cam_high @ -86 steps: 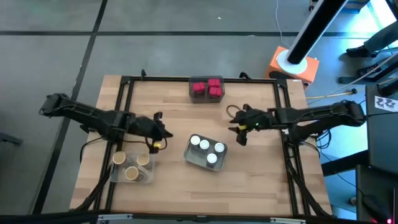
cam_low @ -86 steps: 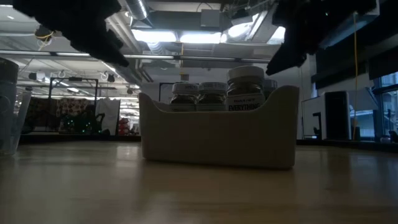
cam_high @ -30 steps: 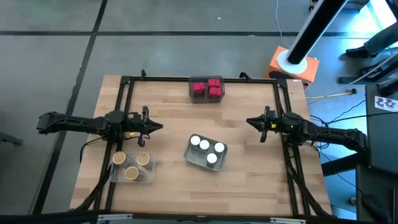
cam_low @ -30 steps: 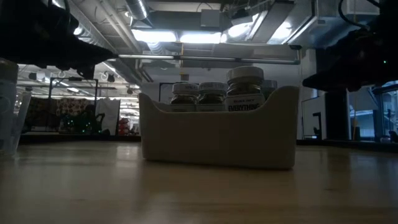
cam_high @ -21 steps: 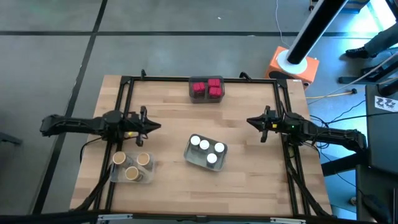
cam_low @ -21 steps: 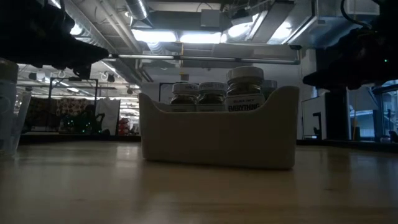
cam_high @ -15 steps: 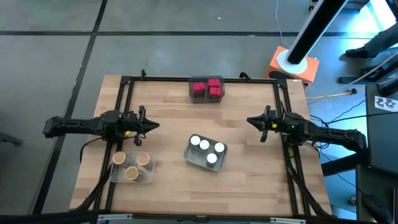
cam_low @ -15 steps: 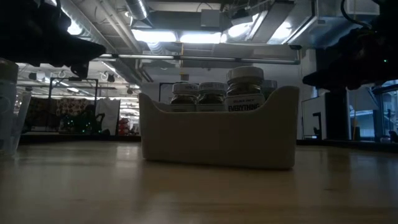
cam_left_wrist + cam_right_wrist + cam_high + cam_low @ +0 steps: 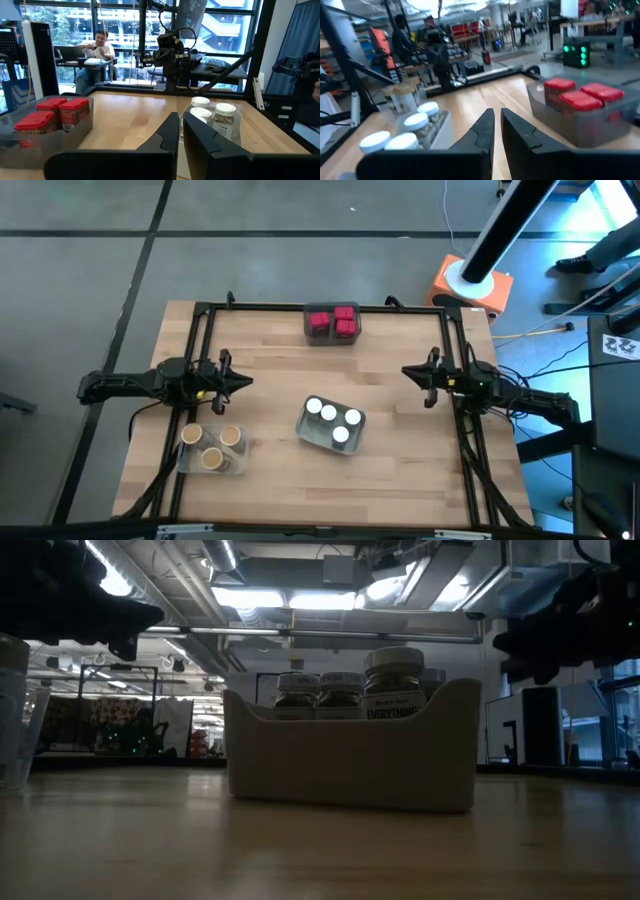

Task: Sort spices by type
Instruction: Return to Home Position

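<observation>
Worktop [image 9: 280, 380] with both arms raised at its side edges. Left gripper [image 9: 243, 380] over the left side, fingers pressed together, empty. Right gripper [image 9: 408, 370] over the right side, fingers also pressed together, empty. Three trays: far-centre tray [image 9: 331, 340] holds the red blocky jars [image 9: 333, 322]. Grey tray [image 9: 301, 426] mid-worktop holds four white-topped jars [image 9: 330, 418]. Clear tray [image 9: 183, 464] at the near left holds three tan-topped jars [image 9: 212, 458].
</observation>
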Controlling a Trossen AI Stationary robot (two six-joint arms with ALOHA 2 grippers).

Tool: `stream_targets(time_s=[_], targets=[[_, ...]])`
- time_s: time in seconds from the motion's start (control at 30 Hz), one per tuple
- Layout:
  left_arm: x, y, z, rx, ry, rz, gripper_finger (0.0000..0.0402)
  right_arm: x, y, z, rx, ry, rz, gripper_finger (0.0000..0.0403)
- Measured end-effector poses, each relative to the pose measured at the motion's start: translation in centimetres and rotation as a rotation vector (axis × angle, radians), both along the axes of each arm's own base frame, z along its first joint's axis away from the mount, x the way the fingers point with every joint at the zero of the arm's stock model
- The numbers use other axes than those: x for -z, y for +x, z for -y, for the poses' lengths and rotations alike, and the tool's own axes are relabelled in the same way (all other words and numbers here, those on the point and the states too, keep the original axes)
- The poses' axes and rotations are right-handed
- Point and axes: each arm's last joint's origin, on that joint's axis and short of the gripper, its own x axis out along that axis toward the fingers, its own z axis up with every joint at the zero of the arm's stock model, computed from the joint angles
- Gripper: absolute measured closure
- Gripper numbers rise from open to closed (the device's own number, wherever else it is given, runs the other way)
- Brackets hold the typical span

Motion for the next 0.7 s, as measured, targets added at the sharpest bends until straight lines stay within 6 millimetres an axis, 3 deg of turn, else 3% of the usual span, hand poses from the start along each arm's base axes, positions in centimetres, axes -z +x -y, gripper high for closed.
stream_targets(time_s=[0.7], targets=[[0.49,0.09,-0.11,-0.036,-0.027,-0.051,0.0389,0.09,0.08,-0.1,-0.039,-0.031,-0.018,0.037]])
